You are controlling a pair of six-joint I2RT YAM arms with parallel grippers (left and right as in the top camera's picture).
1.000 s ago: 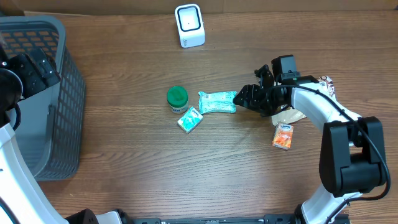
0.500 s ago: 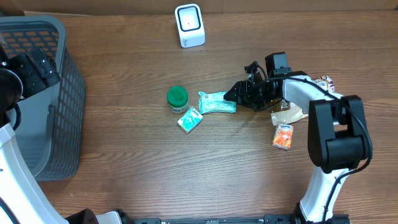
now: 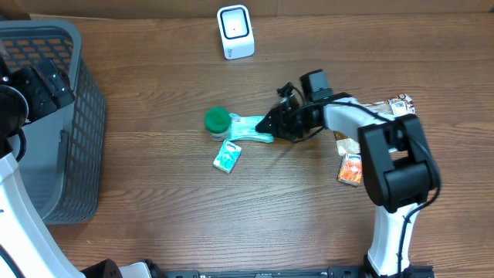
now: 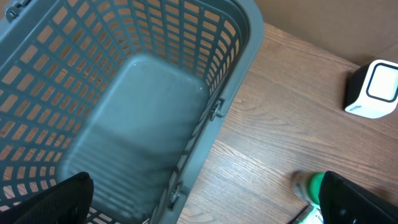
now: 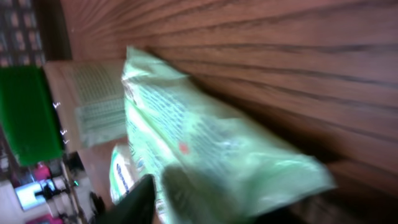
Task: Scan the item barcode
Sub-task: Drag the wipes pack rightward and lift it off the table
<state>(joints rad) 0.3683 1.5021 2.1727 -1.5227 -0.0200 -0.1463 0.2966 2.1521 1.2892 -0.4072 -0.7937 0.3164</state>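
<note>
Teal pouch (image 3: 251, 129): mid-table, just beside green-lid jar (image 3: 218, 120), rt end between jaws of right gripper (image 3: 272, 123), narrow, firm hold cannot tell; step = pickup; next: lift, turn barcode twd white scanner (image 3: 235, 31); left gripper (image 4: 205, 205) wide, empty.

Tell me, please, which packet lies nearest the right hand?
The teal pouch beside the jar; the right hand meets its end, while the teal box and orange packet lie apart.

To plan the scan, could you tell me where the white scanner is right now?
In the overhead view the white scanner stands at the table's far edge, near the middle, beyond the green-lidded jar.
</note>
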